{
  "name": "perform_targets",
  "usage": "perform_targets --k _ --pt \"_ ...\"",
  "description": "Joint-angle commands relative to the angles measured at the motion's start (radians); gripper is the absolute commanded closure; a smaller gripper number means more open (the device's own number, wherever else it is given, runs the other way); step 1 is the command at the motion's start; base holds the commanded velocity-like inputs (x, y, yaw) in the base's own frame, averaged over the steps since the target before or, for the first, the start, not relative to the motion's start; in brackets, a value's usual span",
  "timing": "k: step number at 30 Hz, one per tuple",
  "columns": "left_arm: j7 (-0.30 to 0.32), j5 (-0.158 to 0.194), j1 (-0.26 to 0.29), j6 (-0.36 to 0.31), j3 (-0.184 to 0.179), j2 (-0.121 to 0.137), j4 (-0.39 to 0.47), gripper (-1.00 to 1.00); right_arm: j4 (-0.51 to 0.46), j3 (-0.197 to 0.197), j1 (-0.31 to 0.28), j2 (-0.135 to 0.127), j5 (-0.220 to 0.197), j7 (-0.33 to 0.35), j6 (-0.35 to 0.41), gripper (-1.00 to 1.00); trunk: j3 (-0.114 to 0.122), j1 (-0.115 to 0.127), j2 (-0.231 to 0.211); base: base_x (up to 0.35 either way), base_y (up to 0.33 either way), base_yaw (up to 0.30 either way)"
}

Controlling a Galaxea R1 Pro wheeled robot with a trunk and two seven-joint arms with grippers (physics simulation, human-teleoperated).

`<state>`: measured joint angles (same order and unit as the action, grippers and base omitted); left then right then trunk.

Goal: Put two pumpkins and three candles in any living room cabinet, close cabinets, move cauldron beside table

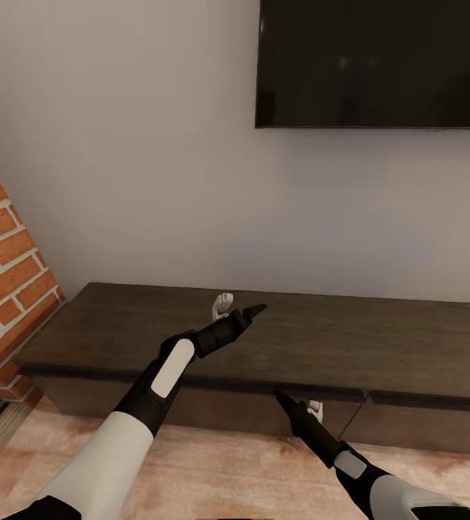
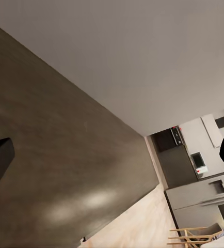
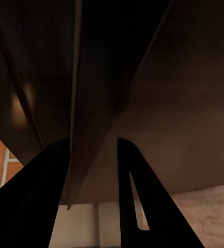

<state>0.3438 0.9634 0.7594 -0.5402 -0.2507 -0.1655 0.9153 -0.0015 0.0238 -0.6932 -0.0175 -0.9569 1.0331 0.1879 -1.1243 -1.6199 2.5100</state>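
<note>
left gripper wide above cabinet top | right gripper parted at its front edge

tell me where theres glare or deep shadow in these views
Head view: even, soft light; faint reflections on the TV, a dark band under the cabinet top's lip. Left wrist view: a pale sheen on the cabinet top. Right wrist view: very dim, the cabinet front nearly black, with the right gripper fingers as silhouettes.
</note>
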Motion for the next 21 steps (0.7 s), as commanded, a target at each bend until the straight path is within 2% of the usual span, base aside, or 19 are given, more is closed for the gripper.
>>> perform_targets --k 1,7,21 --pt "0.0 0.006 0.0 -0.006 0.001 0.0 0.0 -1.0 0.002 0.002 0.0 0.0 -0.008 -0.001 0.007 1.0 -0.001 0.0 0.0 0.0 0.0 0.0" --pt "0.0 0.006 0.001 -0.006 0.001 0.0 -0.001 -1.0 0.001 0.002 0.0 0.0 -0.008 -0.001 0.007 1.0 0.018 0.002 -0.001 0.0 0.0 0.0" --pt "0.0 0.006 0.001 -0.006 0.001 0.0 0.0 -1.0 0.0 0.002 0.0 0.0 -0.008 -0.001 0.007 1.0 0.018 0.002 -0.001 0.0 0.0 0.0"
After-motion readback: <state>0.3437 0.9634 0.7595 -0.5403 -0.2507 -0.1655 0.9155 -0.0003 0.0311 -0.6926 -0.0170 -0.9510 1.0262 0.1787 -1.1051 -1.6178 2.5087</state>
